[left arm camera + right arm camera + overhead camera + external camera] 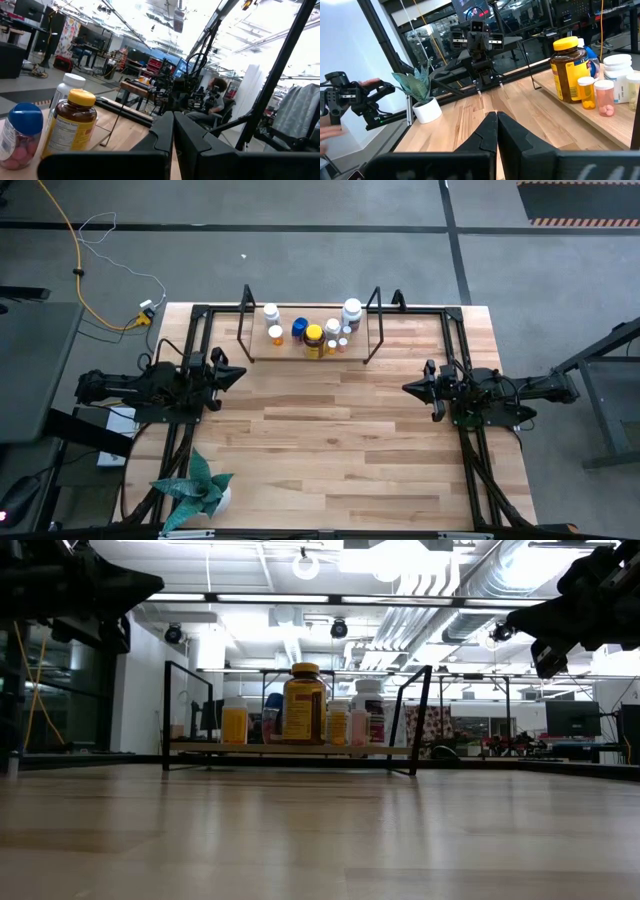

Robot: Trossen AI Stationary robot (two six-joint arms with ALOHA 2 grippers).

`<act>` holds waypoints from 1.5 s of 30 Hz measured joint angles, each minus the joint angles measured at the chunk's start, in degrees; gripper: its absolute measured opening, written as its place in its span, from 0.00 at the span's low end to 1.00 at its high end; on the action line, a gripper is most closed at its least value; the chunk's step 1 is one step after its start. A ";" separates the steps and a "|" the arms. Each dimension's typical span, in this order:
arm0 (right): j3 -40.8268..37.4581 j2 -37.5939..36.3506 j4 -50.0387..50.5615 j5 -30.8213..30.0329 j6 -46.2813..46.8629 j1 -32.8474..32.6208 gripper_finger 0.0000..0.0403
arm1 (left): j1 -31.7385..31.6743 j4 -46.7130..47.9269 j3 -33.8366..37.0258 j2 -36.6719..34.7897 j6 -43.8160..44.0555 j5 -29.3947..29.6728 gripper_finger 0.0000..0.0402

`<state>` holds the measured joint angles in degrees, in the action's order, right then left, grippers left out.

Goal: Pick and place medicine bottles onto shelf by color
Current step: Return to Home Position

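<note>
The medicine bottles stand on the wooden floor of the black wire shelf (250, 330) at the table's far edge. Among them are the large amber bottle (313, 340) with a yellow cap, white bottles (351, 311), small orange ones (275, 334) and a blue one (299, 329). In the low view the amber bottle (304, 705) stands in the middle of the shelf (415, 720). My left gripper (240, 374) hovers shut at the table's left side, touching nothing. My right gripper (406, 388) hovers shut at the right side, also touching nothing.
A teal spiky potted plant (200, 490) stands at the table's near left corner. The black arm mounting frames (460, 340) run along both sides. Bare wooden tabletop (320, 430) lies between the arms. A person's hand (365, 85) shows beyond the table in the right wrist view.
</note>
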<state>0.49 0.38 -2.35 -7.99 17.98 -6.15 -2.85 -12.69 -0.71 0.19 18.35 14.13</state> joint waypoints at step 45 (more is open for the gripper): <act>-0.02 -0.02 0.00 0.00 0.00 0.00 0.00 | 2.73 12.00 0.02 0.02 -18.58 -14.76 0.01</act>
<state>0.47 0.36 -2.35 -7.99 17.98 -6.15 -0.12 -0.69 -0.69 0.21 -0.23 -0.62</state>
